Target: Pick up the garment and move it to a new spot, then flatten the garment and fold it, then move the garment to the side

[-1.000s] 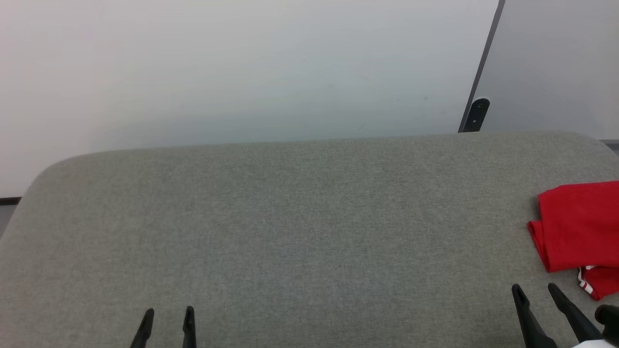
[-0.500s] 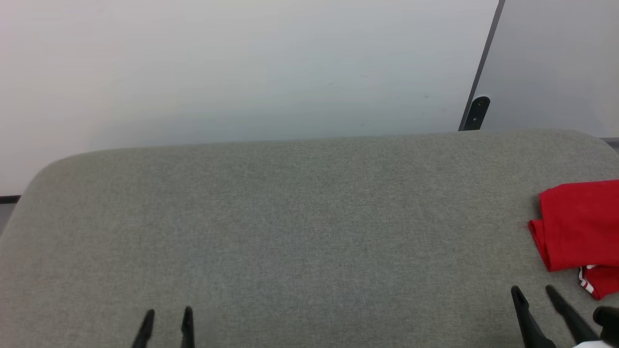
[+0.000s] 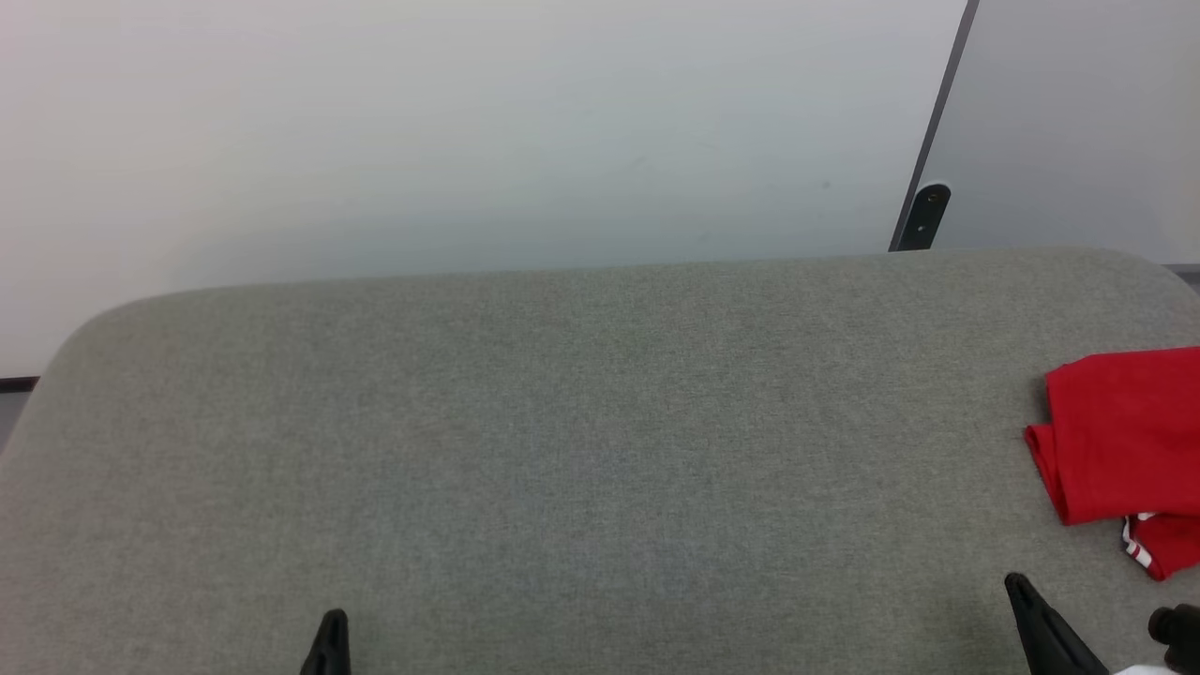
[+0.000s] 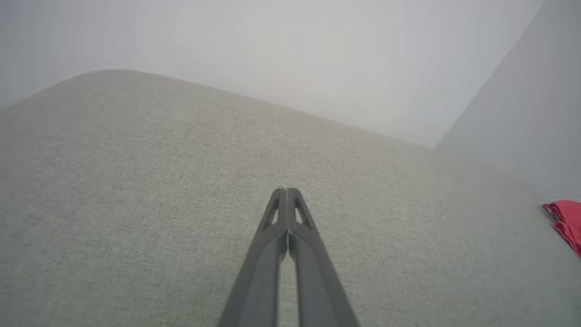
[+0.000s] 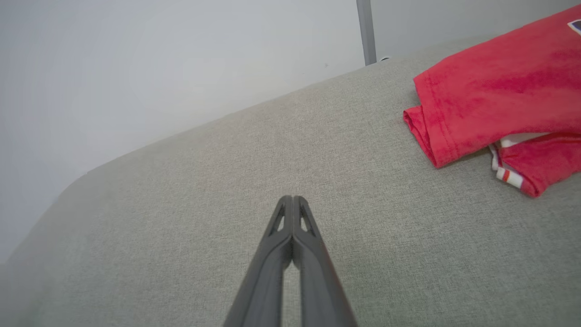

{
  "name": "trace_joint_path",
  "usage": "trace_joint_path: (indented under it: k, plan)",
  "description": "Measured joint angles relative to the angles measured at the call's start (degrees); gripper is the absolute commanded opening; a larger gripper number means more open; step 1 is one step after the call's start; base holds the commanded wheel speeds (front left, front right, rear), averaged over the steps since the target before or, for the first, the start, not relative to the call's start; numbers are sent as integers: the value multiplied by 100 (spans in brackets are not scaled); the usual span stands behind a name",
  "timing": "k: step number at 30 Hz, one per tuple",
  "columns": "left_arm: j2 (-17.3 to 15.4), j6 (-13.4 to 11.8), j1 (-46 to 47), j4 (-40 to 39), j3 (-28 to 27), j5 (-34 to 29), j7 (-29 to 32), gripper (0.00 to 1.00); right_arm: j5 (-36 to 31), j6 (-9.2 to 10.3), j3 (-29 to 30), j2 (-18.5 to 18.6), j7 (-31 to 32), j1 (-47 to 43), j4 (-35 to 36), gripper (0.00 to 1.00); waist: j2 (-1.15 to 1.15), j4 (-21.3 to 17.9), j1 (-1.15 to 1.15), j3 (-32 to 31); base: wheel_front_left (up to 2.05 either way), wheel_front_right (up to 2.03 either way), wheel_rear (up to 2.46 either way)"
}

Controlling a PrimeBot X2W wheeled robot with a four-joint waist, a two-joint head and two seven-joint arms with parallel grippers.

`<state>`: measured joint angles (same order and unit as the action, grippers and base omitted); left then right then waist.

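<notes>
The garment (image 3: 1120,441), bright red with a bit of red-and-white stripe trim at its lower edge, lies folded at the far right of the grey padded surface (image 3: 581,450), running out of the head view. It appears again in the right wrist view as the garment (image 5: 499,91) and as a red corner, the garment (image 4: 565,220), in the left wrist view. My left gripper (image 3: 330,630) sits at the bottom left, shut on nothing, its fingertips pressed together (image 4: 287,194). My right gripper (image 3: 1020,591) is at the bottom right, short of the garment, shut and empty (image 5: 292,200).
The grey fabric surface has rounded far corners and ends at a pale wall (image 3: 469,131). A dark post with a black bracket (image 3: 928,217) stands behind its far right edge. A small black knob of my right arm (image 3: 1177,630) shows at the lower right.
Both grippers have gone from open to shut with nothing in them. Both have come down slightly. The garment has not moved.
</notes>
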<state>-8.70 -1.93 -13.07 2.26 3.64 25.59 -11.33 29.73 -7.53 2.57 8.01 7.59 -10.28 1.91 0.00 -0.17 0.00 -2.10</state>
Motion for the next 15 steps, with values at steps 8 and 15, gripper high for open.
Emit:
trace_joint_path:
  k: [8,15]
  plan:
    - [38,100,220,146,-69,777,176,0,692,0,44,-69,-2,182,-175,0,0,1,0,16,0,0,0]
    - [68,197,387,265,-132,1406,309,0,1280,0,80,-107,-3,319,-325,0,0,2,0,29,0,0,0]
